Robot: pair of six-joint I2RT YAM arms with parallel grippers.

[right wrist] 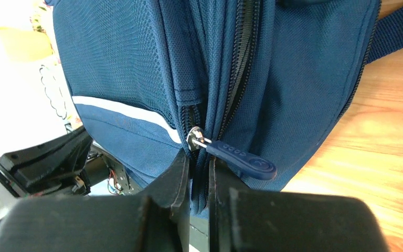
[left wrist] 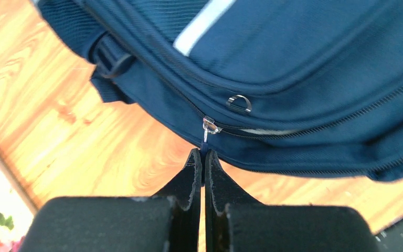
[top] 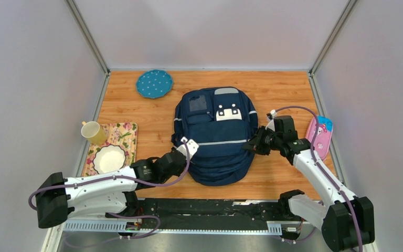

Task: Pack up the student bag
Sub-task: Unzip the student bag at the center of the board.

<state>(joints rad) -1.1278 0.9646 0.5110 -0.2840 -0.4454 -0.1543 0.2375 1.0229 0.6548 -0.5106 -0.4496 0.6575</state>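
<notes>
The student bag (top: 215, 137), navy with a light-grey stripe and a white patch, lies flat in the middle of the wooden table. My left gripper (left wrist: 203, 153) is at the bag's left side (top: 184, 149), shut on the thin blue pull tab that hangs from a silver zipper slider (left wrist: 209, 126). A short stretch of that zipper gapes beside the slider. My right gripper (right wrist: 200, 161) is at the bag's right side (top: 253, 145), shut on a fold of the bag's fabric and zipper tape. A blue rubber zipper pull (right wrist: 243, 159) lies loose against its right finger.
A pink pencil case (top: 319, 135) lies at the right edge. At the left, a floral tray (top: 123, 134) carries a yellow mug (top: 92, 132) and a white bowl (top: 109, 158). A blue polka-dot round piece (top: 154, 84) lies at the back.
</notes>
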